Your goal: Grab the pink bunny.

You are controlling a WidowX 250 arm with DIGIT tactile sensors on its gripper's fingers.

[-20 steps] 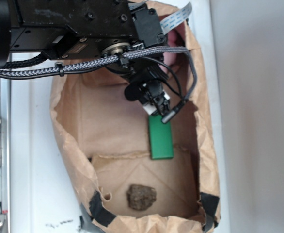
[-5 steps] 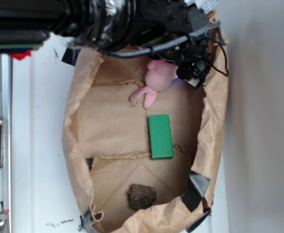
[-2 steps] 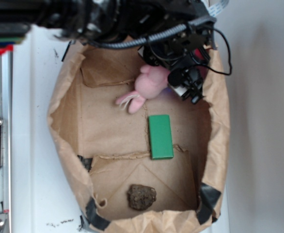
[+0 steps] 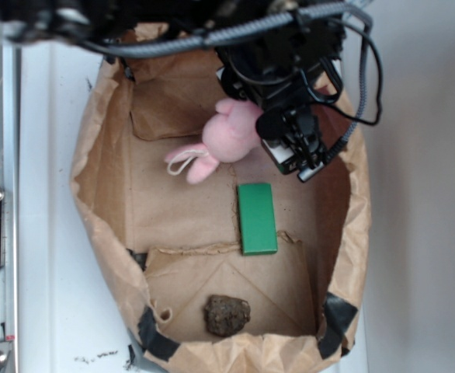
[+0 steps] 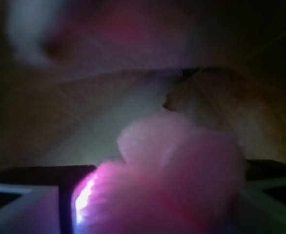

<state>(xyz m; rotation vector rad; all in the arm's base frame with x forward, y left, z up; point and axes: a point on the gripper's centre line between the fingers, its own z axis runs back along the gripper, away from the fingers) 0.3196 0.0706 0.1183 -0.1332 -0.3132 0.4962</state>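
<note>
Overhead and wrist views. Brown paper bag, open-topped, holding all objects. Gripper at the bag's upper right, clamped on the pink bunny; the wrist view shows pink plush filling the space between the jaws. Ears droop left toward the bag floor. Green block lies just below; a brown rock sits near the bottom edge. Risk: soft plush may compress and slip free, or trailing ears may snag the crumpled bag wall.
</note>
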